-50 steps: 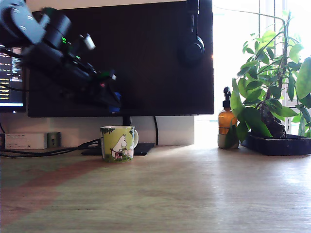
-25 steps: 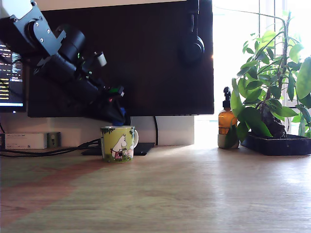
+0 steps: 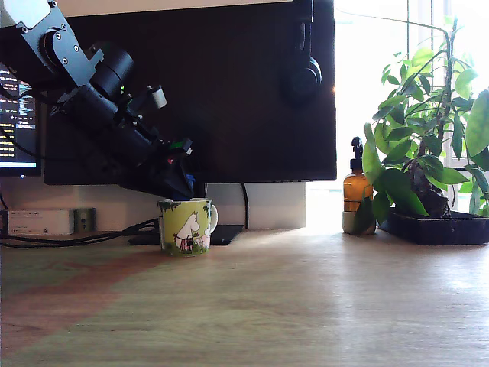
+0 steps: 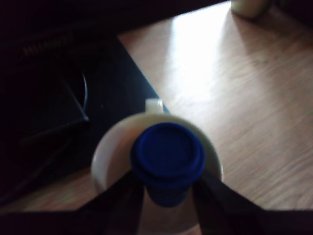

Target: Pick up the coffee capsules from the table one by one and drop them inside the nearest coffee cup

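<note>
Tool (image 4: 167,196) gripping a blue coffee capsule (image 4: 167,157) over the mug.
In the wrist view its two dark fingers (image 4: 124,200) pinch the capsule's sides, the pod hanging over the white mouth of the coffee cup (image 4: 110,152). In the exterior view the arm slants from the frame's upper left to the green-and-white mug (image 3: 186,225), which stands left of centre on the wood-grain table (image 3: 306,306) before a dark monitor (image 3: 244,92).

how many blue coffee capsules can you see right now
1. The blue capsule is clamped in the gripper directly above the open mug. None lie on the table; any already inside the mug would be hidden.
</note>
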Motion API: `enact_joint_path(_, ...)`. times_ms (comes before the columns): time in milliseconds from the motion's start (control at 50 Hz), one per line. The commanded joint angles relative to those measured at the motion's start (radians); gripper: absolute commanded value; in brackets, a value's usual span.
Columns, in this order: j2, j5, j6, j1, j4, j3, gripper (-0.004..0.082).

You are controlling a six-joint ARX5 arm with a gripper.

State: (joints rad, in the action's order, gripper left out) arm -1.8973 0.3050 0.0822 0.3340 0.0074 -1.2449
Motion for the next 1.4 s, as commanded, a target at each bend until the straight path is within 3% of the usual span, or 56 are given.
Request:
enact_joint_path(0, -0.002, 0.000, 0.006, 0.005, 0.003, -0.009, 0.0536)
enact_joint_path(80, 0.002, 0.000, 0.006, 0.006, -0.025, -0.024, 0.0625)
enact_joint_path(340, 0.015, 0.000, 0.025, 0.010, -0.099, -0.052, 0.0619)
enact_joint_path(420, 0.029, 0.000, 0.025, 0.016, -0.124, -0.052, 0.0582)
enact_joint_path(500, 0.052, 0.000, 0.025, 0.022, -0.150, -0.052, 0.0427)
enact_joint_path(620, 0.110, 0.000, 0.032, 0.033, -0.182, -0.051, -0.0018)
enact_joint_path(640, 0.122, 0.000, 0.032, 0.035, -0.189, -0.051, -0.0029)
enact_joint_path(740, 0.174, 0.000, 0.032, 0.041, -0.209, -0.051, -0.0017)
enact_joint_path(760, 0.184, 0.000, 0.053, 0.042, -0.214, -0.051, -0.0017)
enact_joint_path(960, 0.267, -0.036, 0.052, 0.042, -0.265, -0.020, -0.0017)
enact_joint_path(1380, 0.587, -0.109, 0.049, 0.042, -0.193, 0.318, -0.0016)
